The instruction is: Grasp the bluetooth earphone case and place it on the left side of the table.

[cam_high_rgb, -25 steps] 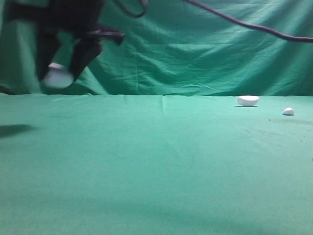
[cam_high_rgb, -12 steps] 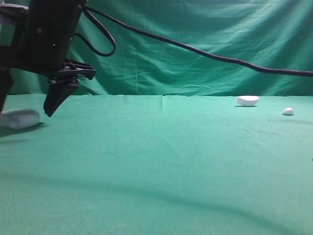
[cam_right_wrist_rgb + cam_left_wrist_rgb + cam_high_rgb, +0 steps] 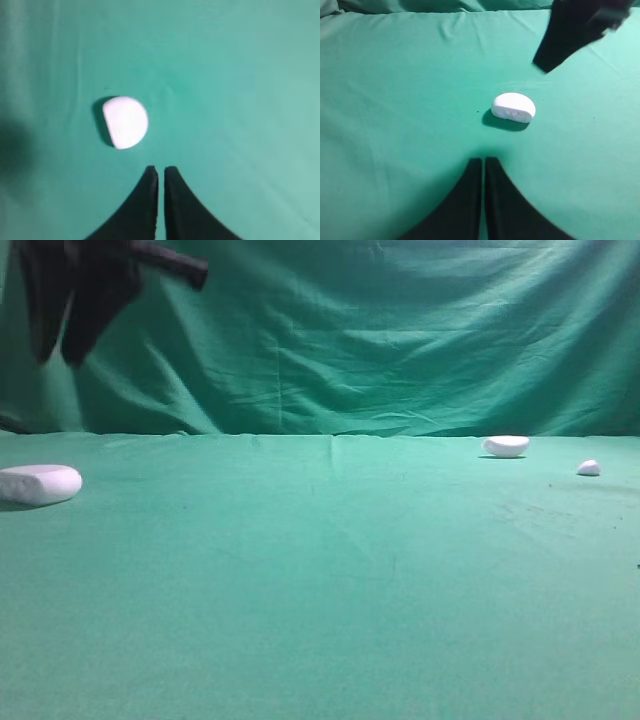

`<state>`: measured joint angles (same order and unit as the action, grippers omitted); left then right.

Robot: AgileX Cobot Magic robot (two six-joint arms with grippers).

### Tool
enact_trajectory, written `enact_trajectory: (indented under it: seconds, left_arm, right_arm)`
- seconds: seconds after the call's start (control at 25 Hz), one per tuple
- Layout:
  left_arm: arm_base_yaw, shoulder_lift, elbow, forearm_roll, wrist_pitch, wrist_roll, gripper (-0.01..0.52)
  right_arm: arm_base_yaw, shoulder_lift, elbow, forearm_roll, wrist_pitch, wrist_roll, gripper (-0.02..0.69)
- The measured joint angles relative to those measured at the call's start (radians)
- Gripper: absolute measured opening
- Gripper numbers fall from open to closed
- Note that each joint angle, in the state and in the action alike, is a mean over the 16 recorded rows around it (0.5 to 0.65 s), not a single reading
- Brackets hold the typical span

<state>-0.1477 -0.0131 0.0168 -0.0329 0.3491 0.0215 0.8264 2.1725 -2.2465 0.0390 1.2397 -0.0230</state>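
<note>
The bluetooth earphone case (image 3: 40,484) is a pale rounded oblong. It lies free on the far left of the green table (image 3: 330,580). It also shows in the left wrist view (image 3: 513,107) and, from above, in the right wrist view (image 3: 125,122). My right gripper (image 3: 58,358) has reached across and hangs blurred high above the case. Its fingers nearly touch, empty, in the right wrist view (image 3: 160,170). It appears as a dark shape in the left wrist view (image 3: 570,35). My left gripper (image 3: 483,160) is shut and empty, short of the case, and outside the exterior view.
A smaller white half-dome piece (image 3: 506,446) and a tiny white lump (image 3: 589,468) lie at the far right near the table's back edge. A draped green backdrop (image 3: 400,340) stands behind the table.
The gripper carried the case down from the air to the table's left side and let it go. It then rose clear with its fingers drawn together. The cable has left the view.
</note>
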Motion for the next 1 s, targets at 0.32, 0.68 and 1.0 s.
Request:
enact_trajectory:
  seconds: [0.32, 0.68, 1.0]
  left_arm:
    - [0.0, 0.0, 0.0, 0.0, 0.0, 0.0, 0.0]
    - [0.0, 0.0, 0.0, 0.0, 0.0, 0.0, 0.0]
    - [0.0, 0.0, 0.0, 0.0, 0.0, 0.0, 0.0]
  right_arm:
    - [-0.047, -0.285, 0.23, -0.048, 0.013, 0.034, 0.0]
    - [-0.053, -0.694, 0.665, -0.089, -0.044, 0.09, 0.0]
    - [-0.053, -1.013, 1.013, -0.096, -0.125, 0.112, 0.0]
